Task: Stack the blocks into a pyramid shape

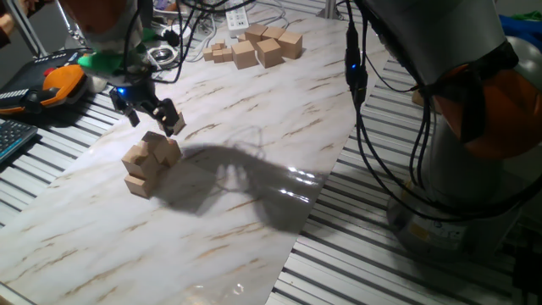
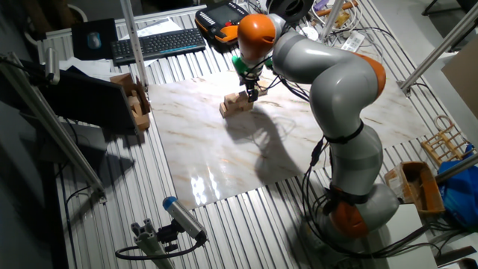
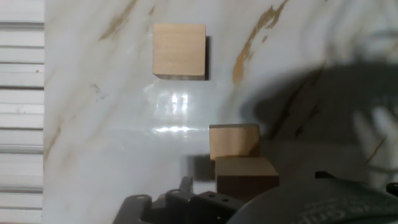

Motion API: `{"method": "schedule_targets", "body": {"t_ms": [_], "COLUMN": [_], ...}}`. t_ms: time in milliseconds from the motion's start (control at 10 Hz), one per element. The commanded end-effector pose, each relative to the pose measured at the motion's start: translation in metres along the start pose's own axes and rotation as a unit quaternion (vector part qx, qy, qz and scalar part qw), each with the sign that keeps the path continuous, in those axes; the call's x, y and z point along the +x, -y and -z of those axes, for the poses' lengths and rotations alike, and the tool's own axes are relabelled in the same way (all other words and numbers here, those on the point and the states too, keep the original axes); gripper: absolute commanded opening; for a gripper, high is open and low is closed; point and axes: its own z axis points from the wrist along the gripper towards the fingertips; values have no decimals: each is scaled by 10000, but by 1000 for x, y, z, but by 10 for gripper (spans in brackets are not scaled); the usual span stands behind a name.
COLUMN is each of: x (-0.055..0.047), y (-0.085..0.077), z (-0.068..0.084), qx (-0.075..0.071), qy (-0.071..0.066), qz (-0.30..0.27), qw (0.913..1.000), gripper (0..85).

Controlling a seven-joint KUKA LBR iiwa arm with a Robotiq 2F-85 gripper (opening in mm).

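Several plain tan wooden cubes forming stepped heap (image 1: 149, 163) on glossy marbled counter (image 1: 254, 161); gripper (image 1: 152, 114) hovering above, jaws sitting apart, empty.

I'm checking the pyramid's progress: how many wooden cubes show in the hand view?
3. The lone cube lies at upper centre; the middle cube and the nearest cube touch at lower centre. The hand's housing along the bottom edge may hide others.

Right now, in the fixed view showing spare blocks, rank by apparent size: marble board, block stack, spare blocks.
Largest: marble board.
Then block stack and spare blocks, similar; the spares lie farther away, so unranked.
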Motion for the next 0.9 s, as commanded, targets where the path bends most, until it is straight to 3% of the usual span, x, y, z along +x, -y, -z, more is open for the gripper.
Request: {"method": "schedule_targets", "body": {"t_ms": [0,500,800], "x": [-5,-42,-55], "y": [1,2,1], "z": [5,9,-3], "qx": [9,-48,-146], "qy": [-63,-72,10], "qz": [127,540,541], "qw": [9999,9985,9984], "gripper": [850,850,850]}}
